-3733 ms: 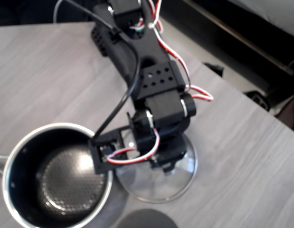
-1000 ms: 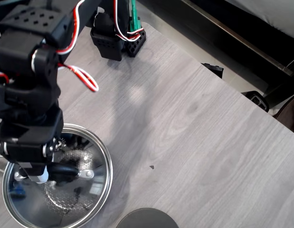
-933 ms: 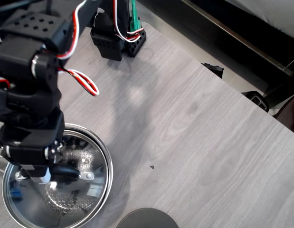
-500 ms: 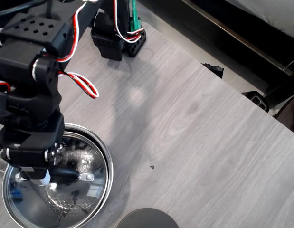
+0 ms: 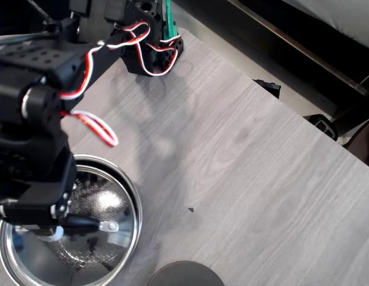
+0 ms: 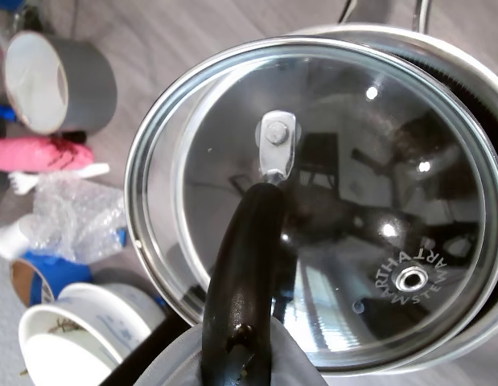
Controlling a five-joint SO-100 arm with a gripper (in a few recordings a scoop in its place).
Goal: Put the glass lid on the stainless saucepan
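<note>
The glass lid (image 5: 98, 250) hangs over the stainless saucepan (image 5: 135, 199) at the bottom left of the overhead view. My gripper (image 5: 64, 226) is shut on the lid's black arched handle (image 5: 84, 224). In the wrist view the glass lid (image 6: 345, 185) is close up, with its black handle (image 6: 247, 257) running down into my gripper (image 6: 236, 362). The saucepan (image 6: 470, 68) rim shows behind the lid at the upper right, so the lid sits a little off to the left of it. I cannot tell whether the lid touches the rim.
A dark grey disc (image 5: 184, 275) lies at the bottom edge, right of the pan. The table edge (image 5: 291, 113) runs diagonally at the right. The wrist view has a grey tape roll (image 6: 51, 80), a pink object (image 6: 39, 153), crumpled plastic (image 6: 72, 217) and a white bowl (image 6: 88, 334) on the left.
The lid, earlier lying on the table right of the pan, is now held over the pan. In the last second the arm has risen towards the camera and the gripper has drifted slightly down-left.
</note>
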